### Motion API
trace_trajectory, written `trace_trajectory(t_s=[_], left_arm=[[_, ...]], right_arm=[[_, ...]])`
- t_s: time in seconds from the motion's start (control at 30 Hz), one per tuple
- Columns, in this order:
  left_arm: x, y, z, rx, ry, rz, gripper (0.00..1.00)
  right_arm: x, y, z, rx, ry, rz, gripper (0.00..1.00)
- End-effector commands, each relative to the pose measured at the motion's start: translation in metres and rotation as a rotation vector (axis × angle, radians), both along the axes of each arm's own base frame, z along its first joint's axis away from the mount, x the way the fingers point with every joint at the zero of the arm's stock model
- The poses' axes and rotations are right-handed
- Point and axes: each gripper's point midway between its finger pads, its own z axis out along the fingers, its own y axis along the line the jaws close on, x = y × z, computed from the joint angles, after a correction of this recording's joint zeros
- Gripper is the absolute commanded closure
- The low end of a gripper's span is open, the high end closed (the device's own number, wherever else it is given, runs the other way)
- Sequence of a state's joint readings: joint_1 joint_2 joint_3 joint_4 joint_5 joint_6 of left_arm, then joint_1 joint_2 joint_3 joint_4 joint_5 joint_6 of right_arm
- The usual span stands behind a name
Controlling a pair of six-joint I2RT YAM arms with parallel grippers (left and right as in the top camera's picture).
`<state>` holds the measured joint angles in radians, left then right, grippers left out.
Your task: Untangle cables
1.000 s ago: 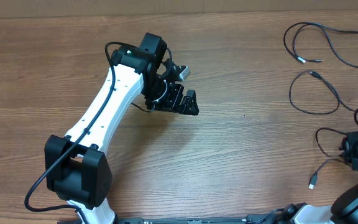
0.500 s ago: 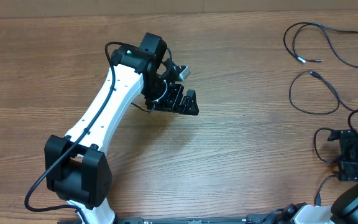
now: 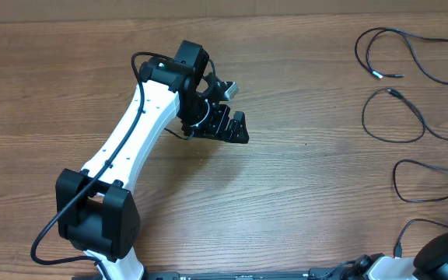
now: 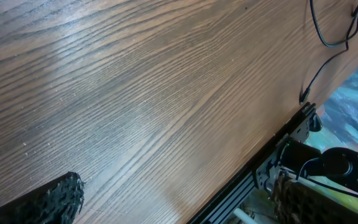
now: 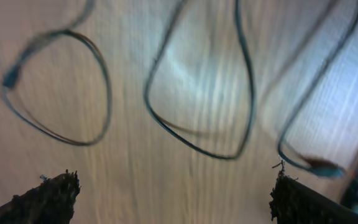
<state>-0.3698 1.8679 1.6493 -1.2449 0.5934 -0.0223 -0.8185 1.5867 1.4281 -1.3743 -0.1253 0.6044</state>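
Overhead: right end effector (image 5: 174, 200) shifted to bench (image 3: 302, 202) edge, spread wide; cables (image 3: 401, 141) uncovered; left end effector (image 4: 182, 199) unmoved, spread wide.

The left arm (image 3: 134, 128) has a long white link between black joint housings. A thick black cable (image 3: 43, 233) loops out from the bulky base joint (image 3: 99, 222). The left claw (image 3: 242, 128) is a black wedge with rough, knobbly black fingers (image 4: 51, 199), like those of the right claw (image 5: 174, 177), and the right arm (image 3: 442, 253) shows a black rounded shell, a white part and some of its gripper.
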Motion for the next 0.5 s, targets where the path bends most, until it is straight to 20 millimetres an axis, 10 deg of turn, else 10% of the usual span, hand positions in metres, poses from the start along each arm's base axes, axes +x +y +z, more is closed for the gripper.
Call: trace_trajectory(t_s=[0.0,0.47], left_arm=[[0.001,-0.002,0.005,-0.006,-0.028,-0.021,0.01],[0.001,-0.002,0.005,-0.006,-0.029,-0.023,0.00]], right_arm=[[-0.011,0.006,-0.009,0.015,0.041,0.005,0.00],[-0.035,0.031,-0.092,0.093,0.117,-0.029,0.00]])
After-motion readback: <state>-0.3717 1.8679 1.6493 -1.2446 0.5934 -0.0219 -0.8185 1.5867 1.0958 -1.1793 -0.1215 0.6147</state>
